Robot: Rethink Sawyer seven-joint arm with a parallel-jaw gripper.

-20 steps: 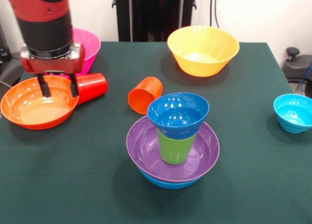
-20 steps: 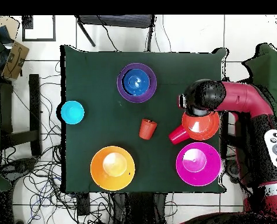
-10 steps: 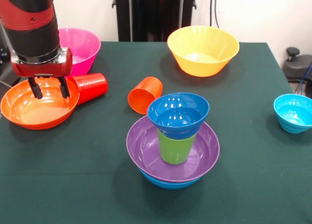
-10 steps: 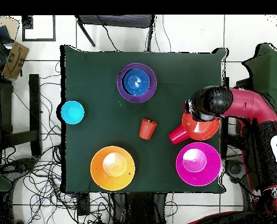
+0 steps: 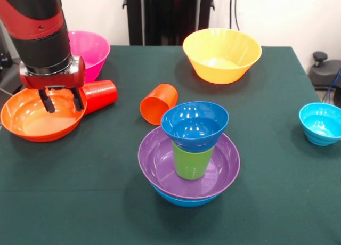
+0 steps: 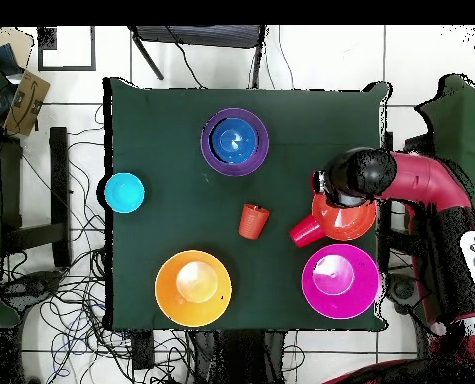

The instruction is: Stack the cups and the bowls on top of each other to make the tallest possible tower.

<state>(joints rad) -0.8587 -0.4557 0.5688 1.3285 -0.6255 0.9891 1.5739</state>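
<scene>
Front view, left to right. The gripper (image 5: 63,100) hangs over the orange bowl (image 5: 32,120), its two fingers apart and empty. Half a second earlier it stood slightly further left and higher; a second earlier it was further right. It has thus wavered sideways above this bowl without closing, which suggests it is lining up on the bowl's rim rather than lifting. Behind it stands the pink bowl (image 5: 90,50); the red cup (image 5: 99,95) lies on its side touching the orange bowl, and the orange cup (image 5: 158,103) lies tipped nearby.

At centre the tower (image 5: 189,152) is unchanged: blue bowl (image 5: 181,199), purple bowl (image 5: 160,162), green cup (image 5: 191,161), small dark blue bowl (image 5: 194,124). The yellow bowl (image 5: 221,54) sits far back and the cyan bowl (image 5: 321,122) at the right, both loose on the surface (image 5: 277,202). No piece has been added, so the tower gains nothing yet.
</scene>
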